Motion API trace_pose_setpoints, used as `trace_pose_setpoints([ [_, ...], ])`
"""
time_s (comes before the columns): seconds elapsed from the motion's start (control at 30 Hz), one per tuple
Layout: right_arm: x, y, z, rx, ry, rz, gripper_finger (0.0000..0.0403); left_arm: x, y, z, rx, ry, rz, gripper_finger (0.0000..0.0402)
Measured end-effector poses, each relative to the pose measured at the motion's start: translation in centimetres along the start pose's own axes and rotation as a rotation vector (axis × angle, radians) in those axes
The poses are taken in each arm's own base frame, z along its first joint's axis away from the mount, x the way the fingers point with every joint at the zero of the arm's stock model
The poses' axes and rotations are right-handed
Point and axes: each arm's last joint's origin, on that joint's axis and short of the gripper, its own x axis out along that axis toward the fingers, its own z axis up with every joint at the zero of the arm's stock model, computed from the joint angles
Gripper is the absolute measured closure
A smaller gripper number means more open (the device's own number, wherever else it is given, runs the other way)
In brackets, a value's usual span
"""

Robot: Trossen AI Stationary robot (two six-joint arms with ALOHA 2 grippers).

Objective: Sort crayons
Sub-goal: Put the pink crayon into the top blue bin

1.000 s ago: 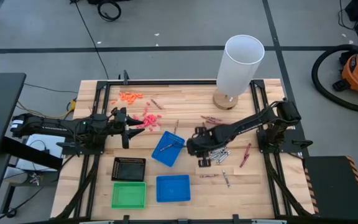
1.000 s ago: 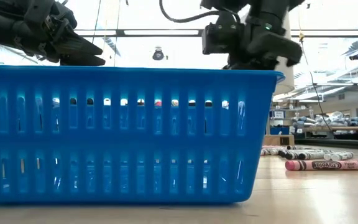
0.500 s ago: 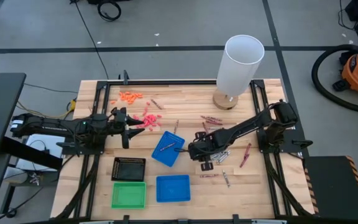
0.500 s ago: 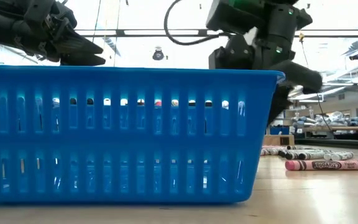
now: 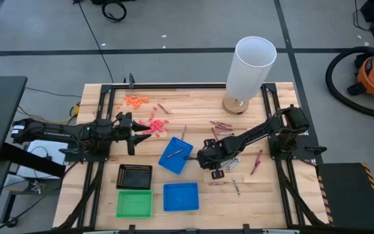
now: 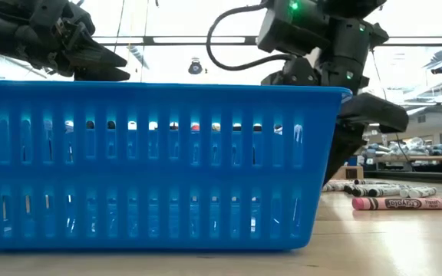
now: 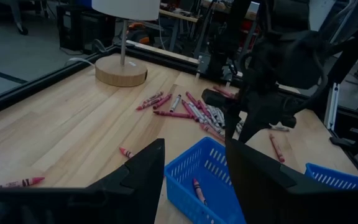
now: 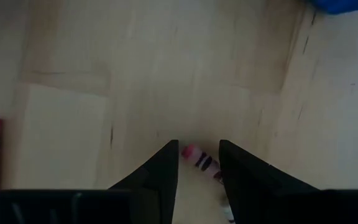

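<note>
My right gripper points down at the table, open, just right of the tilted blue tray. One pink-red crayon lies on the wood between its fingertips, and I cannot tell whether they touch it. A heap of red and grey crayons lies beside the gripper, with more scattered farther right. Another crayon lies inside the tilted blue tray. My left gripper waits open above the table's left part, pointing nearly level toward my right arm.
A second blue tray, a green tray and a black tray stand along the near edge. Salmon and orange bits lie at the far left. A white cylinder on a round wooden base stands at the far right.
My right gripper has sunk toward the table beside the tilted blue tray, rolling slightly about its own axis, and its fingers have kept the same gap. The crayons and trays have stayed where they were.
</note>
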Motion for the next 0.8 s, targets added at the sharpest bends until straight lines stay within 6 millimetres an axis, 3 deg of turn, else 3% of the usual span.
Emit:
trace_pose_setpoints([
  [0.2, 0.3, -0.7, -0.4, -0.008, -0.003, 0.039, 0.0285, 0.0, 0.0, 0.0, 0.000, -0.001, 0.000, 0.0219],
  [0.43, 0.4, -1.6, -0.2, -0.039, -0.022, 0.051, 0.0340, 0.0, 0.0, 0.0, 0.000, -0.004, -0.001, 0.0219],
  [0.57, 0.0, -2.3, 0.9, -0.043, -0.053, 0.017, 0.0359, 0.0, 0.0, 0.0, 0.001, -0.003, -0.001, 0.0219],
  [0.8, -2.2, -3.0, 3.0, -0.054, -0.051, -0.030, 0.0353, 0.0, 0.0, 0.0, 0.002, 0.003, 0.001, 0.0219],
])
